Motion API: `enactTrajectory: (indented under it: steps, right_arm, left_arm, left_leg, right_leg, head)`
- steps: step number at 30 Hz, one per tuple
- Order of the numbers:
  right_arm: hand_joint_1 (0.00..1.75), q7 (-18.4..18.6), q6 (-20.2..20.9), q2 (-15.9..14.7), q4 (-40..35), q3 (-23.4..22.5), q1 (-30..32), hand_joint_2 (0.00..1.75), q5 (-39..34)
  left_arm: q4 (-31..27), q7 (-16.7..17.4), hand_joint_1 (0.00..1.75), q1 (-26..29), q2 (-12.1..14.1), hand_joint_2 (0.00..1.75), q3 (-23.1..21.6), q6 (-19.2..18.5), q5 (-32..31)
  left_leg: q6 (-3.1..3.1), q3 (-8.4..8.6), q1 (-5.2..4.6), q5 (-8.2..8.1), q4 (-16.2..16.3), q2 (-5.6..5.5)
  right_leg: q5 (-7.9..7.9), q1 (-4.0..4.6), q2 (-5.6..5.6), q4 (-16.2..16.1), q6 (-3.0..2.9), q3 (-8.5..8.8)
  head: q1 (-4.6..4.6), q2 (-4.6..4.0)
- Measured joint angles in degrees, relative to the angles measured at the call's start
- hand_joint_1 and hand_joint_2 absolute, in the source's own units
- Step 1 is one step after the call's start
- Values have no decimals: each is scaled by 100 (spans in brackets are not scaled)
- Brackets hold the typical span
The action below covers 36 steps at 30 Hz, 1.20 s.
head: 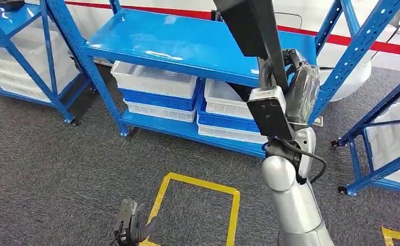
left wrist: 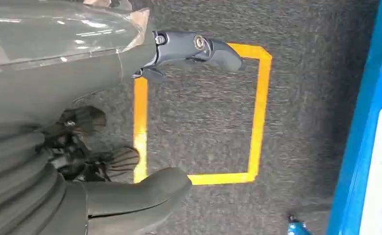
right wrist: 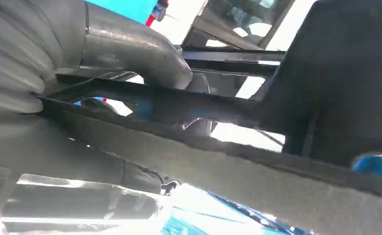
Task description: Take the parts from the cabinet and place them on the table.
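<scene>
Right hand [head: 295, 77] grips one black flat part [head: 252, 31], raised in front of the blue shelf rack [head: 187, 43]. Left hand [head: 131, 228] hangs low by the yellow floor square [head: 198, 205], fingers apart, holding nothing. Six trays [head: 159, 89] sit stacked on the rack's lower shelf: four white, two blue.

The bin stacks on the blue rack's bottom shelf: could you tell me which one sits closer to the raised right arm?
The right-hand stack, partly hidden behind the right arm; the left-hand stack stands clear of it, toward the rack's left post.
</scene>
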Motion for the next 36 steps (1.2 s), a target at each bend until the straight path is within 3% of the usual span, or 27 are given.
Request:
enactTrajectory:
  steps: [1, 3, 5, 6, 7, 9, 10, 11, 12, 14, 15, 16, 18, 20, 21, 22, 23, 25, 26, 27, 28, 30, 31, 32, 34, 35, 36]
  right_arm:
    - [175, 9, 0, -9, 4, -28, 0, 175, 0]
    - [175, 15, -7, -42, 4, -76, -1, 175, 0]
    - [175, 15, -11, -77, 15, -109, 6, 175, 0]
    - [175, 15, -11, -101, 22, -127, 16, 175, 0]
    - [175, 15, -15, -122, 26, -159, 28, 175, -2]
    - [175, 15, -33, -155, 28, -212, 39, 175, -11]
    - [175, 13, -63, -175, 28, -238, 39, 175, -15]
    - [175, 6, -81, -183, 26, -256, 37, 175, -22]
    - [175, -13, -102, -188, 26, -275, 46, 175, -35]
    - [175, -41, -153, -221, 42, -334, 56, 175, -70]
    - [175, -57, -172, -234, 50, -350, 64, 175, -77]
    - [175, -72, -186, -240, 63, -356, 57, 175, -76]
    - [175, -105, -216, -249, 81, -369, 53, 175, -74]
    - [175, -107, -243, -269, 111, -378, 54, 175, -74]
    - [175, -107, -251, -278, 122, -380, 58, 175, -76]
    - [175, -109, -258, -289, 140, -385, 61, 175, -77]
    - [175, -112, -260, -299, 153, -393, 62, 175, -81]
    - [175, -125, -273, -326, 170, -431, 64, 175, -87]
    - [175, -136, -284, -339, 170, -452, 64, 175, -103]
    - [175, -153, -304, -361, 177, -485, 45, 175, -131]
    - [175, -171, -315, -372, 190, -489, 33, 175, -149]
    - [175, -181, -319, -404, 219, -503, 25, 175, -206]
    - [175, -184, -319, -431, 238, -520, 23, 175, -223]
    - [175, -186, -321, -463, 256, -531, 11, 175, -240]
    - [175, -188, -321, -498, 293, -531, -24, 175, -260]
    - [175, -188, -323, -511, 317, -531, -34, 175, -267]
    - [175, -190, -323, -518, 337, -531, -34, 175, -271]
  left_arm:
    - [0, 17, 0, -5, 0, 175, 2, -6, -11]
    - [-11, 57, 0, -7, -11, 175, 9, -42, -70]
    - [-13, 92, 0, -7, -28, 175, 9, -61, -114]
    - [-13, 107, 0, -6, -35, 175, 9, -70, -129]
    - [-13, 127, 0, -8, -39, 175, 9, -76, -140]
    - [-15, 164, 0, -9, -59, 175, 9, -96, -186]
    - [-20, 190, 0, -16, -77, 175, 7, -103, -201]
    - [-35, 203, 0, -21, -83, 175, 7, -103, -216]
    - [-46, 212, 0, -40, -94, 175, 5, -107, -234]
    - [-46, 229, 0, -78, -113, 175, 4, -111, -238]
    - [-46, 243, 0, -81, -122, 175, 4, -114, -238]
    - [-46, 247, 0, -83, -118, 175, 4, -120, -238]
    - [-44, 260, 0, -96, -118, 175, 4, -164, -240]
    - [-44, 262, 0, -109, -118, 175, 4, -177, -238]
    - [-42, 264, 0, -108, -116, 175, 4, -179, -240]
    - [-39, 267, 0, -107, -114, 175, 4, -179, -238]
    - [-39, 269, 0, -109, -114, 175, 4, -184, -238]
    - [-39, 269, 0, -129, -111, 175, 4, -208, -240]
    - [-39, 269, 0, -152, -109, 175, 4, -212, -240]
    - [-39, 256, 0, -169, -107, 175, 7, -214, -238]
    - [-35, 253, 0, -182, -105, 175, 7, -221, -238]
    - [-33, 240, 0, -187, -96, 175, 9, -229, -232]
    - [-33, 236, 0, -189, -101, 175, 9, -229, -227]
    - [-33, 230, 0, -198, -94, 175, 13, -232, -210]
    - [-33, 201, 0, -203, -90, 175, 13, -240, -188]
    - [-33, 197, 0, -201, -85, 175, 13, -247, -188]
    - [-33, 188, 0, -200, -81, 175, 13, -249, -183]
  left_leg:
    - [38, -32, 4, 66, -1, 24]
    - [114, -234, 0, 219, 1, 19]
    - [121, -448, -6, 383, 9, 20]
    - [113, -552, -6, 462, 13, 24]
    - [101, -653, -5, 541, 19, 29]
    - [67, -818, -1, 670, 26, 30]
    - [37, -890, -1, 746, 42, 23]
    - [4, -932, -29, 791, 57, 17]
    - [-28, -961, -28, 857, 62, 24]
    - [-99, -971, 0, 997, -6, 19]
    - [-148, -982, -9, 1047, -28, 9]
    - [-175, -1033, 26, 991, -9, -16]
    - [-236, -1221, 36, 187, 570, -12]
    - [-273, -1431, 43, -311, 1474, -10]
    - [-278, -1474, 43, -337, 1807, -11]
    - [-273, -1411, 43, -217, 1877, -11]
    - [-257, -1229, 43, -24, 1722, -11]
    - [-205, -553, 42, 225, 873, -14]
    - [-177, -225, 32, 68, 378, -32]
    - [-152, -62, 4, -2, 80, -50]
    - [-127, -89, -18, 13, 69, -48]
    - [-42, -130, -53, 89, 58, -41]
    - [20, -154, 10, 168, -2, -6]
    - [56, -209, -2, 231, -3, 0]
    - [118, -351, -11, 343, 0, 11]
    - [125, -433, -17, 404, 5, 18]
    - [123, -509, -20, 461, 8, 20]
  right_leg:
    - [-150, -18, 22, 96, -16, -79]
    - [-803, -20, 34, 769, -113, -331]
    - [-1231, -21, 44, 1659, -87, -512]
    - [-1210, -25, 45, 1906, -21, -501]
    - [-1054, -33, 44, 1912, 69, -389]
    - [-705, -49, 43, 1320, 187, 112]
    - [-687, -54, 43, 661, 163, 587]
    - [-886, -37, 44, 160, 86, 941]
    - [-1007, -13, 61, -203, 13, 1101]
    - [-931, 19, 78, -108, -10, 972]
    - [-878, 16, 76, -123, -79, 926]
    - [-796, -61, 45, -143, -155, 894]
    - [-640, -42, 47, -135, -249, 757]
    - [-509, -28, 46, -113, -254, 594]
    - [-451, -24, 46, -91, -247, 498]
    - [-398, -23, 46, -70, -237, 408]
    - [-345, -22, 48, -50, -223, 317]
    - [-262, -21, 56, -17, -186, 191]
    - [-239, -11, 51, -6, -147, 143]
    - [-191, 20, 38, 11, -110, 121]
    - [-126, 7, 34, -11, -38, 101]
    - [-35, -13, 34, -44, 32, 81]
    - [-87, -25, 37, -20, 46, 30]
    - [-284, -27, 45, 126, 28, -70]
    - [-853, -29, 50, 960, -36, -330]
    - [-1084, -28, 49, 1469, -29, -472]
    - [-1181, -29, 50, 1820, 9, -538]
  head:
    - [-18, 0]
    - [68, 0]
    - [76, 0]
    - [74, 0]
    - [76, 0]
    - [76, 0]
    - [79, 0]
    - [79, 0]
    - [58, 0]
    - [48, 0]
    - [39, 0]
    - [57, 0]
    - [-22, 0]
    - [-31, 0]
    - [-31, 0]
    - [-35, 0]
    - [-39, 0]
    - [-46, 0]
    - [-53, 0]
    - [-31, 0]
    - [-22, 0]
    - [-24, 0]
    - [-24, 0]
    - [-9, 0]
    - [52, 0]
    - [52, 0]
    - [55, 0]
